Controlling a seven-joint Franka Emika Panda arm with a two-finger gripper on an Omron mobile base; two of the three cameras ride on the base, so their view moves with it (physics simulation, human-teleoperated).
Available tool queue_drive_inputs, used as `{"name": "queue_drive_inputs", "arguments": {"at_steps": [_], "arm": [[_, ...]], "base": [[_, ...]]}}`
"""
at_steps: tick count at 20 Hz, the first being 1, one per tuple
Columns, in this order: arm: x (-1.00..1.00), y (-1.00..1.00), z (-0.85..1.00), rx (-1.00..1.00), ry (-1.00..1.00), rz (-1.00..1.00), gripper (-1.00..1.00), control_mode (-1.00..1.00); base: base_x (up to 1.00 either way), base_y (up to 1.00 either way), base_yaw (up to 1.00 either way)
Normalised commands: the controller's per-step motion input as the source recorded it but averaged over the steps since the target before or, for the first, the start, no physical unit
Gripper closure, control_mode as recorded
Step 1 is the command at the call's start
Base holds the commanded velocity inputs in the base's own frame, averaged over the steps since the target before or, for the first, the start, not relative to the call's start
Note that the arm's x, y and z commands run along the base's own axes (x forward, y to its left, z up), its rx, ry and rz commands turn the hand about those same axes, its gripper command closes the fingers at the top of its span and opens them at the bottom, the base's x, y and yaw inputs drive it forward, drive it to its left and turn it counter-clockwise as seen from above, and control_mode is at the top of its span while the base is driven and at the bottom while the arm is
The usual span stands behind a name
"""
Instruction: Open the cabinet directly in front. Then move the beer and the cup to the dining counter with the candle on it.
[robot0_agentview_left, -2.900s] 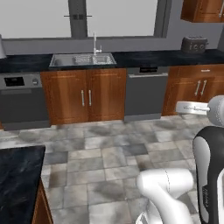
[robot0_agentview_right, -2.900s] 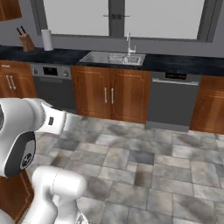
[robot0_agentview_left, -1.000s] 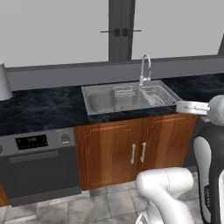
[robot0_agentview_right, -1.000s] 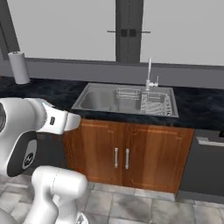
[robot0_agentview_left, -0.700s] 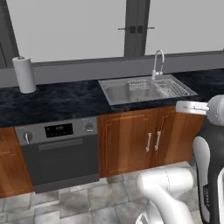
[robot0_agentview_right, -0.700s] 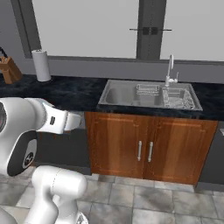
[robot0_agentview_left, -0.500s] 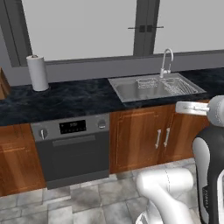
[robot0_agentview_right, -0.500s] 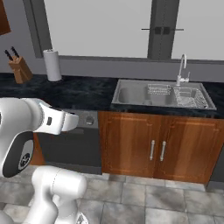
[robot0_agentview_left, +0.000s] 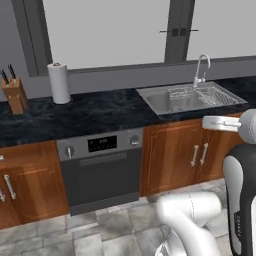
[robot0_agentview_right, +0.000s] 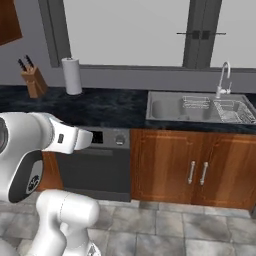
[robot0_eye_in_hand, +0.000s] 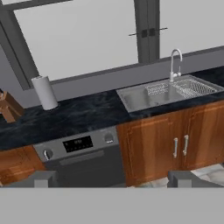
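Observation:
My gripper (robot0_eye_in_hand: 114, 179) is open, and its two dark fingertips (robot0_eye_in_hand: 41, 179) stand wide apart at the bottom of the hand view with nothing between them. It points at a kitchen wall with a window, well back from the counter. A corner of a reddish-brown wall cabinet (robot0_agentview_right: 9, 20) juts in at the top left of the right base view, its doors and handles cut off. The beer, the cup, the candle and the dining counter are out of view.
A black counter (robot0_agentview_left: 100, 114) runs along the wall, with a steel sink (robot0_agentview_left: 185, 99) and faucet (robot0_agentview_left: 200, 70) at the right. A paper towel roll (robot0_agentview_left: 59, 82) and a knife block (robot0_agentview_left: 14, 95) stand at the left. Below are an oven (robot0_agentview_left: 100, 167), low wooden cabinets (robot0_agentview_left: 175, 155) and a tiled floor (robot0_agentview_left: 100, 230).
The whole picture has slid to the right, so the camera has moved left along the counter. The oven, paper towel roll and knife block were already in view. The gripper has stayed open.

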Motion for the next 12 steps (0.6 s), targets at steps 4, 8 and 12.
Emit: {"name": "queue_drive_inputs", "arguments": {"at_steps": [4, 8, 12], "arm": [[0.00, 0.00, 0.00, 0.00, 0.00, 0.00, -1.00, 1.00], [0.00, 0.00, 0.00, 0.00, 0.00, 0.00, -1.00, 1.00], [0.00, 0.00, 0.00, 0.00, 0.00, 0.00, -1.00, 1.00]], "base": [[0.44, 1.00, -0.02], [0.53, 1.00, 0.09], [0.01, 1.00, 0.12]]}}
